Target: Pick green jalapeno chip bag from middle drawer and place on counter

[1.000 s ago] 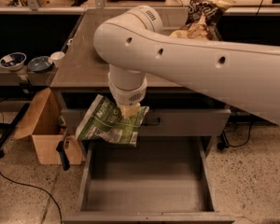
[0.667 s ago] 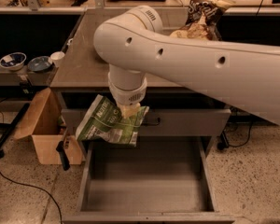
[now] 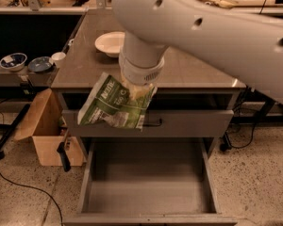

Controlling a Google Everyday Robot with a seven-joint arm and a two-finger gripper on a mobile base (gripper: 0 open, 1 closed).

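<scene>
The bag (image 3: 114,106) hangs in the air before the counter (image 3: 85,55) front edge, above the open drawer (image 3: 146,185). Its long axis slants from the upper right, at the gripper (image 3: 137,89), down to the lower left, with the printed face toward the camera. The jaws pinch the bag's upper right end, but the wrist hides most of them. The white lettering is unreadable. The arm (image 3: 212,27) covers the counter's far right, and the bag hides part of the closed drawer front (image 3: 193,122).

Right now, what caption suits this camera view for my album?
The gripper holds the green jalapeno chip bag above the open middle drawer, in front of the counter.
</scene>
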